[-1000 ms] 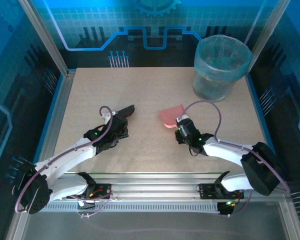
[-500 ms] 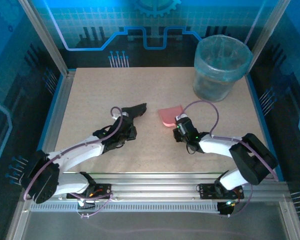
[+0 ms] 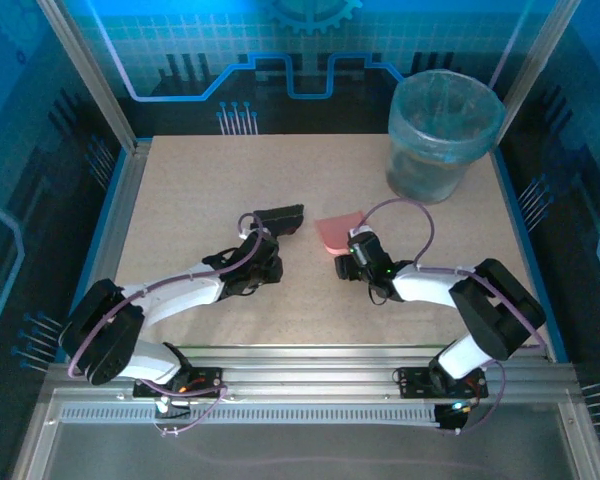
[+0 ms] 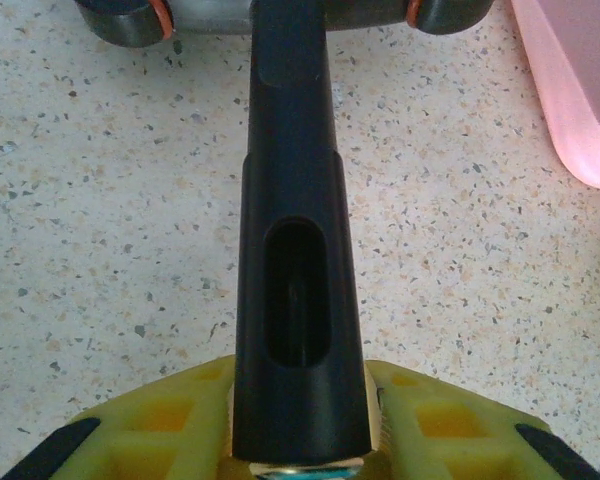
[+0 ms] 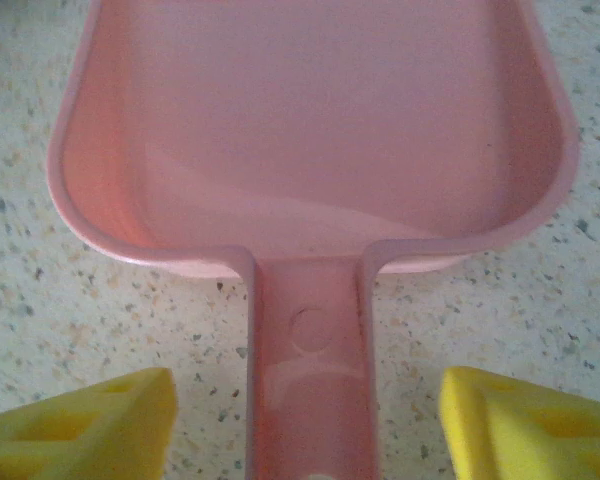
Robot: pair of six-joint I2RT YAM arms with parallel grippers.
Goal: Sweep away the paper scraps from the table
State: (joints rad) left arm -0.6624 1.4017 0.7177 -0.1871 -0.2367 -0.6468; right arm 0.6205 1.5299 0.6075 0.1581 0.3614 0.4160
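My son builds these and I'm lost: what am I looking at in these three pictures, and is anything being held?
Two robot arms are bolted to the near edge of a speckled table. One picture looks down from above and behind them. The other two come from a camera on each wrist. The left pincer is shut on the handle of a black brush. The right pincer stands open around the handle of a pink dustpan, not touching it. A translucent blue bin stands at the far right corner.
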